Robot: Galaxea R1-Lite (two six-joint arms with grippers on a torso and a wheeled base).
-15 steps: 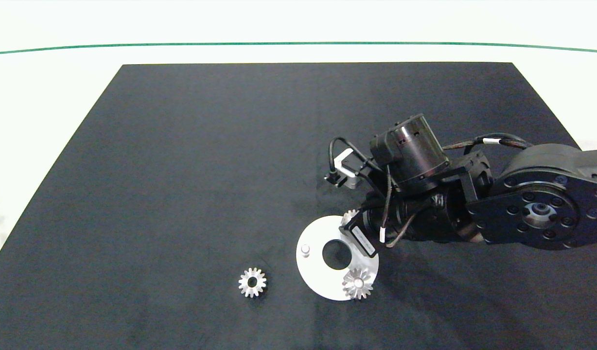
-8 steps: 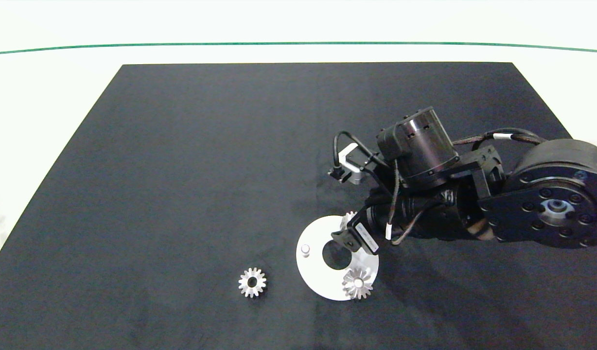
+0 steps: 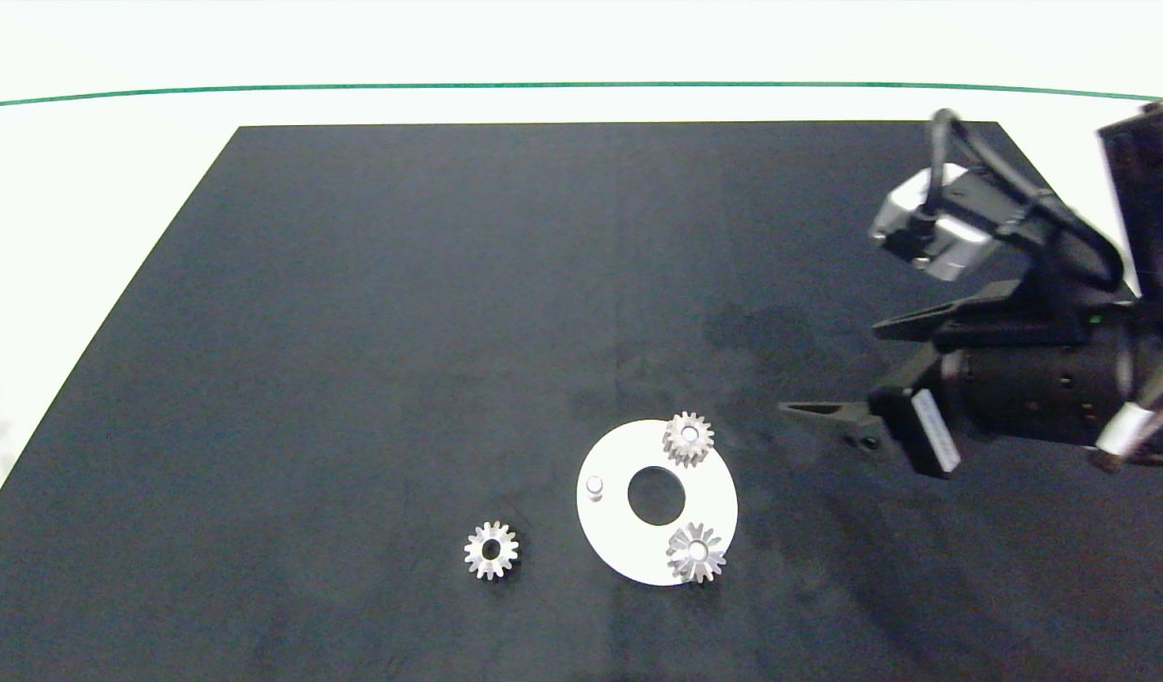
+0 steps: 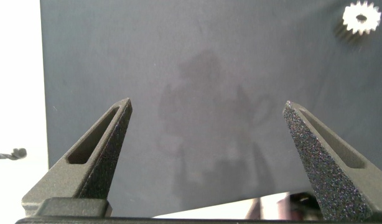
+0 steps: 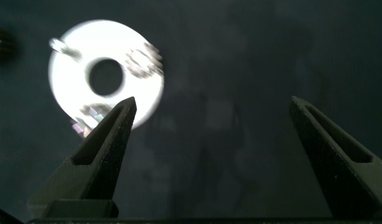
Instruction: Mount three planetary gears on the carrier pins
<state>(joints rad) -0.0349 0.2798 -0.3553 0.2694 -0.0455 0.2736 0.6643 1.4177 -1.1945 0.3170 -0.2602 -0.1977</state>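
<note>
A flat white disc (image 3: 612,530) lies on the black mat, front of centre. Two planetary gears sit on carrier pins: one at the disc's far edge (image 3: 688,439), one at its near right edge (image 3: 697,552). The left pin (image 3: 595,486) stands bare. A third gear (image 3: 492,549) lies loose on the mat left of the disc. My right gripper (image 3: 832,369) hovers open and empty to the right of the disc; its wrist view shows the disc (image 5: 73,74) and a mounted gear (image 5: 143,60) beyond the gripper (image 5: 211,102). My left gripper (image 4: 206,104) is open over bare mat, the loose gear (image 4: 361,17) far off.
The black mat (image 3: 354,332) covers most of the white table; its left edge (image 4: 41,93) shows in the left wrist view. A green line (image 3: 354,89) runs along the table's far side.
My right gripper was down over the disc's far pin; it has let go of the gear there and pulled back up and to the right, fingers open. The gear stays on the pin.
</note>
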